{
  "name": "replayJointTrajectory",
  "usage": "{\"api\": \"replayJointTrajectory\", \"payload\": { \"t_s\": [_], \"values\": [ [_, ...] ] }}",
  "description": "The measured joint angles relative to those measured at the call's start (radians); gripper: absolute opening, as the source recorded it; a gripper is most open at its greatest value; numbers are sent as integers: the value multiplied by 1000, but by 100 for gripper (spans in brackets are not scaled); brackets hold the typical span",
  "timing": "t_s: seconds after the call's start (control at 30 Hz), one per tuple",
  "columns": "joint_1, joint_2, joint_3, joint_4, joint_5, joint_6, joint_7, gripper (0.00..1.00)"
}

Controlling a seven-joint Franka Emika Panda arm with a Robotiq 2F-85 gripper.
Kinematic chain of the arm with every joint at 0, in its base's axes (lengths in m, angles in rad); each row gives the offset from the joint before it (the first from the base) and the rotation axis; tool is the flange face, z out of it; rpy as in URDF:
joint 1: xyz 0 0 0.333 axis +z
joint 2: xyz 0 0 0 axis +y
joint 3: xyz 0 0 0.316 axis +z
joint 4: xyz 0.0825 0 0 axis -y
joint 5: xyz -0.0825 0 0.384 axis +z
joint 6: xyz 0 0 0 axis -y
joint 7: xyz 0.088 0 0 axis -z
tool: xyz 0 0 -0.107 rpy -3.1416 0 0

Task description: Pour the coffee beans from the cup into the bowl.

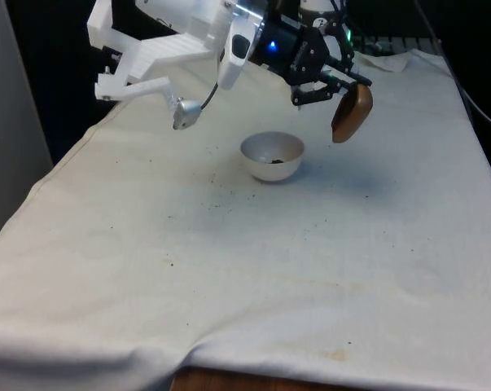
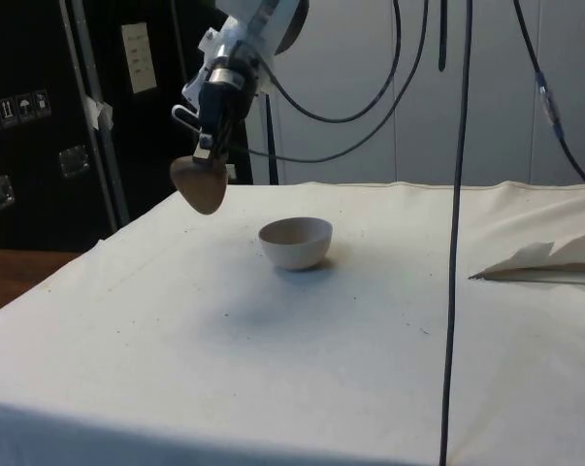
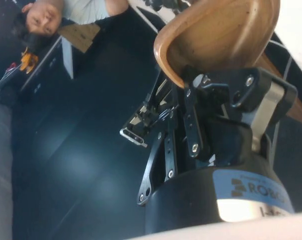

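Cup (image 1: 352,112): brown and wooden, in my grip and well off the cloth. In the front view it hangs to the front view's right of the bowl and a little nearer the camera. It is tipped far over, its mouth turned away from the table.

Cup, wrist view (image 3: 218,35): the rim curves above my fingers, and the inside that shows looks bare.

Cup, side view (image 2: 200,183): it hangs clear of the bowl, off to one side, not above it.

Pincer (image 1: 336,81): mine, black, pinched on the cup's wall near the rim; one finger (image 3: 193,120) lies against the outside (the other I cannot make out clearly).

Bowl (image 1: 272,155): white and round, upright on the cloth, with a small dark heap of beans (image 1: 272,160) at its bottom.

Bowl, side view (image 2: 295,242): it stands alone, nothing touching it.

Cloth (image 1: 253,277): white, with dark specks scattered around the bowl, mostly to the front view's left of it.

Person (image 3: 65,12): part of one shows in the wrist view, beyond the cup.
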Motion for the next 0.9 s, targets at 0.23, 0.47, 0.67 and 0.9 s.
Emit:
{"api": "replayJointTrajectory", "payload": {
  "t_s": [0.23, 0.47, 0.67, 0.9],
  "values": [
    [0, 0, 12, 8, -34, 35, 0, 0],
    [0, 0, 27, 17, -71, 76, 0, 0],
    [0, 0, 40, 24, -94, 114, 0, 0],
    [0, 0, 57, 32, -122, 159, 0, 0]
  ]
}}
